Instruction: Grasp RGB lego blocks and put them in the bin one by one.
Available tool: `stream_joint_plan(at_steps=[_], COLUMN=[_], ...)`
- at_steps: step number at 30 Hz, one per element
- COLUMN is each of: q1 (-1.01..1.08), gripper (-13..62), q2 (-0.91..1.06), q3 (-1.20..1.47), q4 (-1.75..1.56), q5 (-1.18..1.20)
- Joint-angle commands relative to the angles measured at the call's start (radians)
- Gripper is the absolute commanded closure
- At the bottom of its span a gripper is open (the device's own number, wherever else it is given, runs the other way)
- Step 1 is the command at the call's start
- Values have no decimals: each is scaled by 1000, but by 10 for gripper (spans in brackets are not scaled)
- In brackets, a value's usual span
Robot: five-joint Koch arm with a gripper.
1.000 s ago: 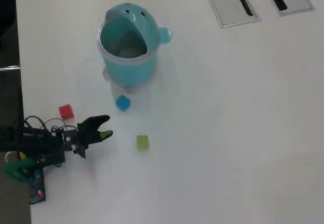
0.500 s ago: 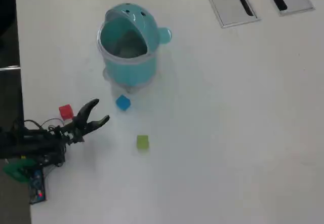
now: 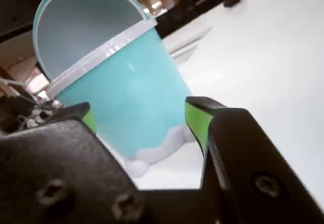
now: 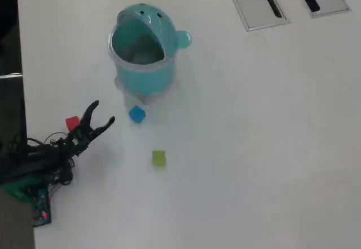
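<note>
In the overhead view the teal bin [image 4: 142, 54] stands upright at the upper middle-left, its lid swung open. Three small blocks lie on the white table: blue [image 4: 136, 114] just below the bin, yellow-green [image 4: 159, 158] further down, red [image 4: 71, 123] at the left, partly behind my gripper. My gripper [image 4: 101, 112] is open and empty, tips pointing up-right, right of the red block and left of the blue one. The wrist view shows the bin [image 3: 126, 87] filling the space ahead between my gripper's [image 3: 139, 113] green-padded fingers [image 3: 198, 118]; no block shows there.
Two flat grey slotted panels [image 4: 265, 1] are set in the table at the top right of the overhead view. The table's left edge [image 4: 21, 91] runs close beside my arm. Green base parts and wires [image 4: 28, 190] sit at the lower left.
My gripper has swung upward in the overhead view, from near the yellow-green block's level to beside the red block. The blocks and bin have not moved.
</note>
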Motion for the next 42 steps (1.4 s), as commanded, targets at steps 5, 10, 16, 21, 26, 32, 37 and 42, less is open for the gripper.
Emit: stream_joint_plan(at_steps=[5,10,16,21,26,32,37,42], q1=[-29,-48,-74,-152,-255,-422,-514,-531], gripper=[176,168,169,170,171,171,171,170], q2=[64,64,69,72,74,72,74,78], q3=[-40,-6,-6,-48,-83,-120,-178,-291], q4=[-89,-74,-89,-84,-2,138,273,572], q5=[-31,-31,-43,-140,-255,-413,-531,-686])
